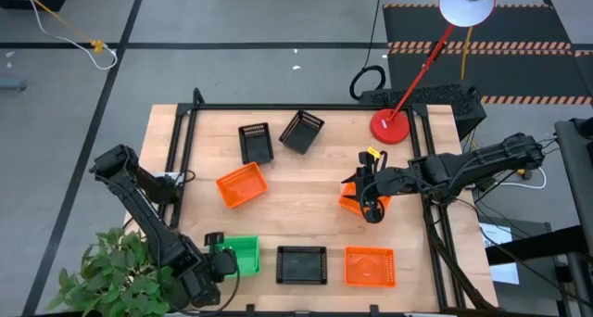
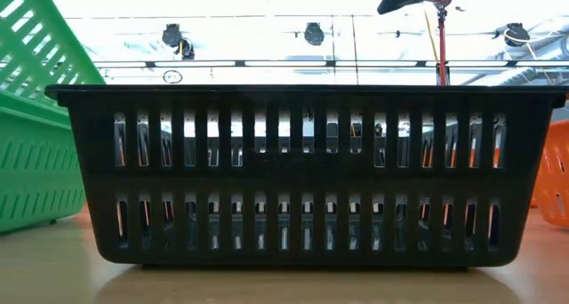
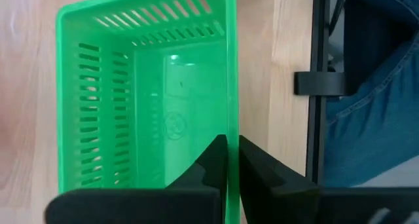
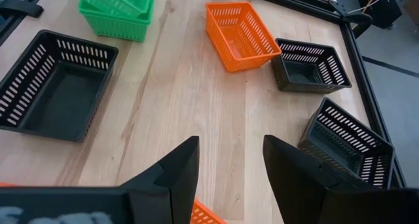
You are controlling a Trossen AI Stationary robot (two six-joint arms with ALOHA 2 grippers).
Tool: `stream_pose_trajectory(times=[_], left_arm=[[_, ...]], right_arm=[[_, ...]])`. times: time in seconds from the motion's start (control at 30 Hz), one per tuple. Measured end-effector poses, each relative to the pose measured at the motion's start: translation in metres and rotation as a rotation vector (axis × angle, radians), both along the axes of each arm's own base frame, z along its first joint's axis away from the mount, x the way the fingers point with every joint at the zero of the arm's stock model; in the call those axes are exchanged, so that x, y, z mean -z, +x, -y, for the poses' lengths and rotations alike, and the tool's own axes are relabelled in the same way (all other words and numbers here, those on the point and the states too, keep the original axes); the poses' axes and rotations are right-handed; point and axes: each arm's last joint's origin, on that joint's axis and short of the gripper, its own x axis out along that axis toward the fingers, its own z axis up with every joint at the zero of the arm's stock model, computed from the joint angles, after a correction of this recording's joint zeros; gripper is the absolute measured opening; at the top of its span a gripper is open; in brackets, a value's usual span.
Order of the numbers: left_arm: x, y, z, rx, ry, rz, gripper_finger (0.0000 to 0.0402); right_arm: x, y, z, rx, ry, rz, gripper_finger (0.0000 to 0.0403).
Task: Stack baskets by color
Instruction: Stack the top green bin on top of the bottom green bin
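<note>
High view: left tool (image 1: 222, 258) at the bench's (image 1: 306, 224) near left corner, on the green baskets (image 1: 243, 257). Right tool (image 1: 371, 209) over an orange basket (image 1: 352, 202), centre-right.
Low view: black basket (image 2: 298, 175) fills the frame.
Left wrist: fingers (image 3: 213, 162) clenched on the green wall.
Right wrist: right tool (image 4: 230, 168) released, part open.

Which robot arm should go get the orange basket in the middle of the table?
Probably the right. Its right gripper is open and empty, above another orange basket. The left gripper is busy, shut on the green basket's wall. The loose orange basket lies between them.
</note>
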Motion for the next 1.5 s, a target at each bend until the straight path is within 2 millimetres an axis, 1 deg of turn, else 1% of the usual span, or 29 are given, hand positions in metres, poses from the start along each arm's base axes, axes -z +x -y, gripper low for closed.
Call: stream_pose_trajectory(times=[0.13, 0.33, 0.5, 0.7, 0.87, 0.93, 1.03, 1.2, 1.33, 1.43, 1.5], left_arm=[[0.0, -0.001, -0.001, -0.004, 0.013, -0.007, 0.0009], [0.0, 0.0, -0.001, -0.008, 0.012, -0.001, 0.0021], [-0.005, 0.001, -0.001, 0.004, 0.029, 0.025, 0.0008], [-0.003, -0.003, -0.007, -0.03, 0.094, -0.001, 0.0019], [-0.003, -0.002, -0.007, -0.011, 0.113, 0.011, 0.001], [-0.001, -0.002, -0.006, -0.001, 0.124, 0.007, 0.0013], [0.004, 0.001, -0.004, -0.003, 0.144, 0.015, 0.004], [0.005, 0.004, -0.001, -0.022, 0.127, 0.044, 0.0116], [0.005, 0.005, 0.001, -0.044, 0.099, 0.054, 0.0165], [0.004, 0.005, 0.002, -0.042, 0.091, 0.052, 0.0183], [0.004, 0.005, 0.0, -0.051, 0.103, 0.047, 0.0182]], right_arm=[[0.0, 0.0, 0.0, 0.0, 0.0, 0.0, 0.0164], [0.0, 0.0, 0.0, 0.0, 0.001, 0.004, 0.0164], [0.0, 0.0, 0.0, 0.0, 0.001, 0.004, 0.0164], [0.0, 0.0, 0.0, 0.0, 0.001, 0.004, 0.0164], [0.0, 0.0, 0.0, 0.0, 0.001, 0.004, 0.0164], [0.0, 0.0, 0.0, -0.001, 0.001, 0.004, 0.0164], [0.0, 0.0, 0.0, -0.002, 0.002, 0.004, 0.0164], [0.0, 0.0, -0.001, -0.005, 0.003, 0.003, 0.0164], [0.0, 0.0, -0.001, -0.007, 0.003, 0.003, 0.0164], [0.0, 0.0, -0.001, -0.007, 0.003, 0.003, 0.0164], [0.0, 0.0, -0.001, -0.007, 0.003, 0.003, 0.0164]])
